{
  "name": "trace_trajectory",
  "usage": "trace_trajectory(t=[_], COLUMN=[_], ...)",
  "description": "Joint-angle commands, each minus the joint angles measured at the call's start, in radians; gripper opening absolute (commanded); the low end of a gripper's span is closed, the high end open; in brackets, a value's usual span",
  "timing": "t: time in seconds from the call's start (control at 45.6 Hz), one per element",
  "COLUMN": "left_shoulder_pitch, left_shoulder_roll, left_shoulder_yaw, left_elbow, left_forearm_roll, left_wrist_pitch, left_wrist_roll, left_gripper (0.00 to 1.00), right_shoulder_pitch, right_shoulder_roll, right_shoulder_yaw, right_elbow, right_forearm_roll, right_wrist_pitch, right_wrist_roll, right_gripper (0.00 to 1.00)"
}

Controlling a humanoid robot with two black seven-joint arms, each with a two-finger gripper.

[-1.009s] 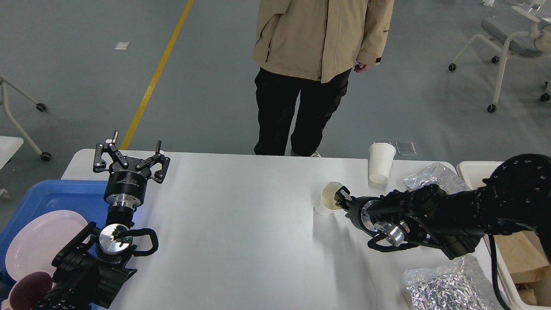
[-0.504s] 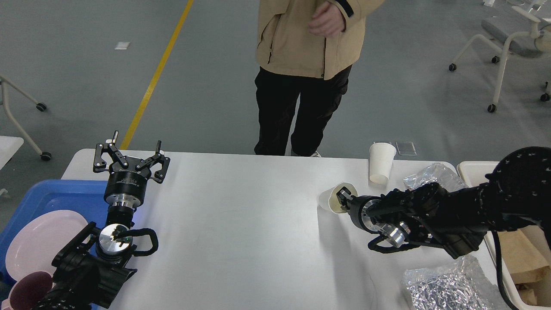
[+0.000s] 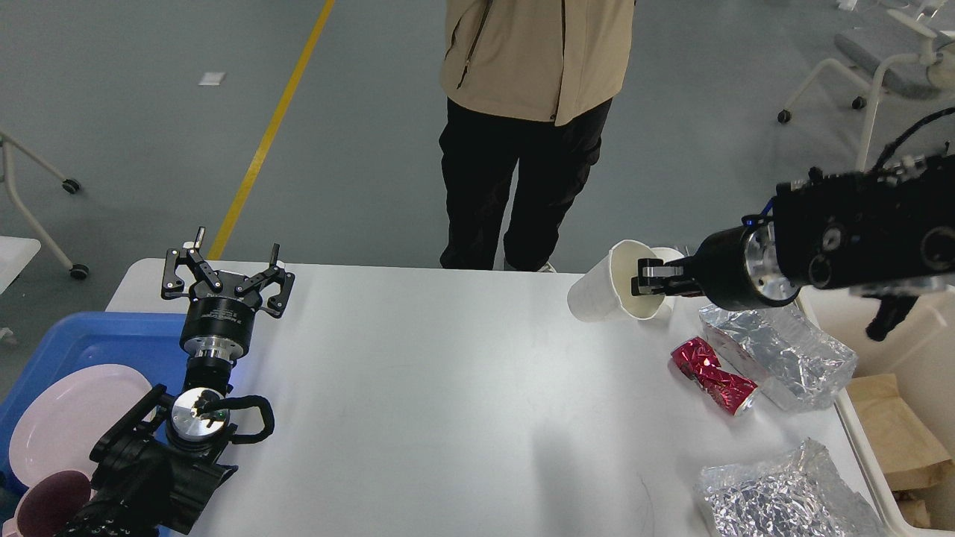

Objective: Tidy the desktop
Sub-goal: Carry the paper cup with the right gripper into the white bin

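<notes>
The desk (image 3: pixel 418 388) fills the lower view. Above its far right edge the right gripper (image 3: pixel 647 277) pinches a paper cup (image 3: pixel 608 283) by its rim, tilted; next it likely needs carrying to the bin (image 3: pixel 906 350) holding brown paper. The left gripper (image 3: pixel 226 272) hovers spread by the tray (image 3: pixel 89 339) holding a plate (image 3: pixel 67 421).

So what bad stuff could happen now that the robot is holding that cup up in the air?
The right gripper pinches only the rim of the white paper cup, which hangs tilted above the desktop. It might slip out or get squashed. A second white cup is mostly hidden right behind the gripper, so swinging could knock it over. A person stands close to the table's far edge, so a wide swing could bump them.
</notes>
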Motion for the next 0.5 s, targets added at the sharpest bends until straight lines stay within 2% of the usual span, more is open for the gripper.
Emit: trace_trajectory(t=[0.0, 0.044, 0.11, 0.219, 0.329, 0.461, 0.483], left_shoulder_pitch=[0.000, 0.000, 0.000, 0.000, 0.000, 0.000, 0.000], left_shoulder_roll=[0.000, 0.000, 0.000, 0.000, 0.000, 0.000, 0.000], left_shoulder_yaw=[0.000, 0.000, 0.000, 0.000, 0.000, 0.000, 0.000], left_elbow=[0.000, 0.000, 0.000, 0.000, 0.000, 0.000, 0.000], left_forearm_roll=[0.000, 0.000, 0.000, 0.000, 0.000, 0.000, 0.000], left_wrist_pitch=[0.000, 0.000, 0.000, 0.000, 0.000, 0.000, 0.000], left_wrist_roll=[0.000, 0.000, 0.000, 0.000, 0.000, 0.000, 0.000], left_gripper=[1.00, 1.00, 1.00, 1.00, 1.00, 1.00, 1.00], right_shoulder_pitch=[0.151, 0.156, 0.152, 0.060, -0.066, -0.276, -0.360], right_shoulder_roll=[-0.010, -0.008, -0.008, -0.019, -0.042, -0.089, -0.126], right_shoulder_yaw=[0.012, 0.029, 0.034, -0.001, -0.139, -0.279, -0.300], right_elbow=[0.022, 0.022, 0.019, 0.010, -0.050, -0.190, -0.244], right_forearm_roll=[-0.063, -0.063, -0.055, -0.043, -0.035, -0.029, -0.022], right_wrist_pitch=[0.253, 0.272, 0.224, 0.063, -0.078, -0.210, -0.246], right_wrist_roll=[0.038, 0.033, 0.017, -0.052, -0.131, -0.151, -0.160], right_gripper=[0.00, 0.00, 0.00, 0.00, 0.00, 0.00, 0.00])
